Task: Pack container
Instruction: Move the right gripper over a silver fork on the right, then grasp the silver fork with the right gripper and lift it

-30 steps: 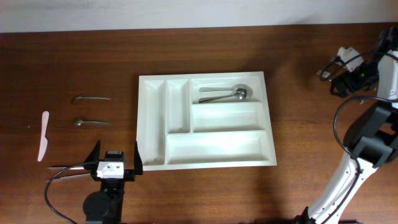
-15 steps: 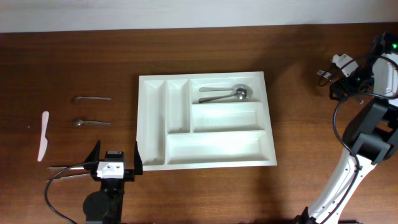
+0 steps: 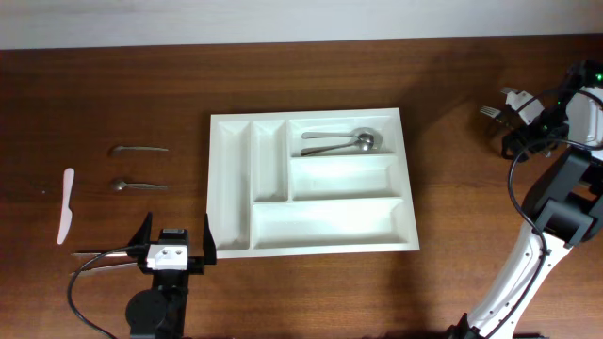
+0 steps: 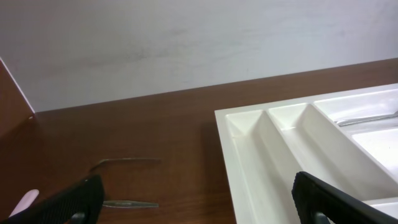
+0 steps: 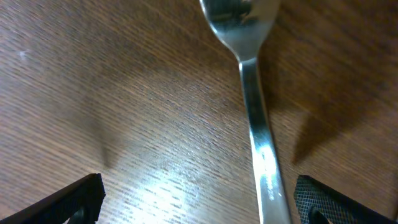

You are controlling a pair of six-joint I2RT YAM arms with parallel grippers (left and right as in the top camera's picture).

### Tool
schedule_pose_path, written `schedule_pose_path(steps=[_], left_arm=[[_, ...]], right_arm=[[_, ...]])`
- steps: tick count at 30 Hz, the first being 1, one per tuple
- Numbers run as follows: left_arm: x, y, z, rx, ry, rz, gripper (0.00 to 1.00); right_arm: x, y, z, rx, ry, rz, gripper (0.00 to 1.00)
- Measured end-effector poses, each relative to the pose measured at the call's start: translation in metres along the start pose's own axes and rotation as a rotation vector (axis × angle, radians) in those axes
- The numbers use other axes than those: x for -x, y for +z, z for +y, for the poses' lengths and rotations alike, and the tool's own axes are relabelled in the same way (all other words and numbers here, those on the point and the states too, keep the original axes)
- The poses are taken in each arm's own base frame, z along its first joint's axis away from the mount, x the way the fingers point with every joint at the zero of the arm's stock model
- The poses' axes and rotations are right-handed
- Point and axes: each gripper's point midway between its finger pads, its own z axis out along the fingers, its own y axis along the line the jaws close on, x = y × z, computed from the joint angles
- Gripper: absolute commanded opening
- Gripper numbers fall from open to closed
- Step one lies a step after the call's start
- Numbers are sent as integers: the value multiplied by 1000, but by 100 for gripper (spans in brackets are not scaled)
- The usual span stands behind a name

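Packing at an early stage. The container [image 3: 311, 240], a white tray with five compartments, lies flat at the middle of the desk [image 3: 452, 75], its long side running left to right.

Contents: the uppermost of the three wide compartments holds what look like two spoons [image 3: 344, 143], lying lengthwise with the bowls toward the right. The two wide compartments below it and the two narrow upright compartments on the left side show only bare white floor.

Still outside the container: two forks [image 5: 258, 124] on the desk well to the right of the container, four utensils [image 3: 138, 149] [image 3: 138, 185] lying on the desk to the left of it, two of them by the left gripper, and a white knife [image 3: 66, 205] further left again. One of these four is a spoon; whether the others are spoons or forks cannot be told.

Right gripper [image 5: 205, 199]: jaws spread fully apart, nothing held; it hangs over one fork, whose handle lies on the wood between the fingertips, nearer one side and touched by neither. Judged step: picking up this fork.

Left gripper [image 3: 175, 235]: jaws likewise wide apart and empty, placed near the lower left corner of the container.

Judged remainder: seven loose pieces to move in, one piece at a time.
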Motion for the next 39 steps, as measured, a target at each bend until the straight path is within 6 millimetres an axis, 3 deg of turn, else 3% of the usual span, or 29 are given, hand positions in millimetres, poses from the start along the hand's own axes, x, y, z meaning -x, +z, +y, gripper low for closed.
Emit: schedule_pose_path(steps=[19, 39], left_arm=[[1, 0, 0, 0, 0, -3, 99], [3, 0, 0, 1, 0, -11, 99]], right_arm=[[5, 1, -7, -27, -24, -21, 99], [7, 10, 5, 27, -25, -50, 99]])
